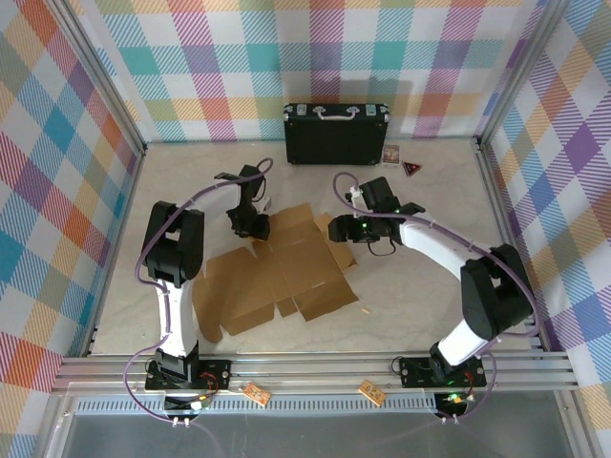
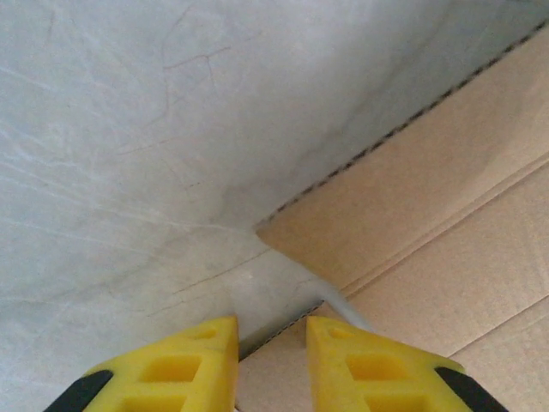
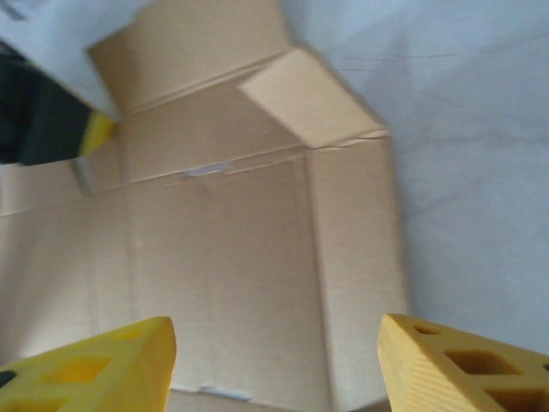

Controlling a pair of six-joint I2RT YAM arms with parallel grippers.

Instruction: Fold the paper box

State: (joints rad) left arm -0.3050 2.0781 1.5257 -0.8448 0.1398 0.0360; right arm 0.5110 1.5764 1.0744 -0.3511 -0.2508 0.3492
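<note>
Brown corrugated paper box (image 1: 286,272) lies unfolded at the centre of the table (image 1: 420,296). We see the left gripper (image 2: 270,326) narrowly parted at a flap edge and the right gripper (image 3: 276,324) spread wide above the sheet. Beyond stands a black case (image 1: 336,134); the print on the small card (image 1: 390,155) beside it is too small to read.

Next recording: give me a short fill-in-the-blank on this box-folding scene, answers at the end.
1. The paper box lies spread out as a sheet of brown ___.
2. The hard case by the far wall is ___ with a silver handle.
3. The right gripper hangs over the sheet with its jaws ___.
4. The left gripper has ___ fingers at an edge of the sheet.

Missing words: cardboard; black; open; yellow.
</note>
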